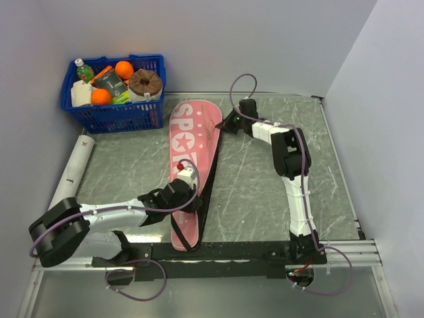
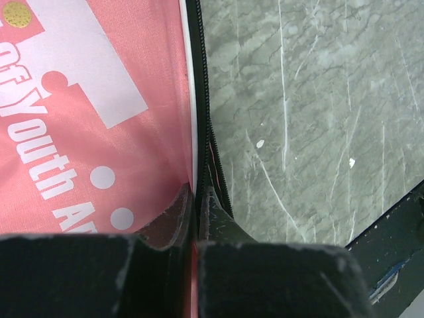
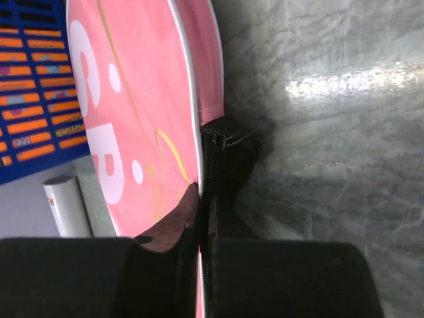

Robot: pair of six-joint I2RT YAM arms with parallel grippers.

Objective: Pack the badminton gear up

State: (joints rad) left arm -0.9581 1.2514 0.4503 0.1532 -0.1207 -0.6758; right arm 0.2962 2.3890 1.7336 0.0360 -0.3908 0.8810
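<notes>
1. Across the table (image 1: 265,179), from near the far edge down to the near edge and a little left of centre, you have the pink case (image 1: 192,139) lying flat, wide head far and narrow end near. Judge it as light, soft fabric. It will likely sag and fold if lifted by one end, so take it by its rim at two places.
2. At the far left corner stands the blue basket (image 1: 112,116). It is no part of your job, so leave it alone.
3. Along the left edge lies the white tube (image 1: 76,165), well apart from the case. It looks stiff, light and apt to roll, so grip it across the middle.
4. Your right gripper (image 3: 201,199) is pinched together on the case's rim, at the right side of the head.
5. Your left gripper (image 2: 196,199) is clamped on that same right-hand rim, near the narrow end.
6. Through both grips runs the black zip edge (image 2: 207,132), thin and floppy. You cannot pick out its slider in any view.
</notes>
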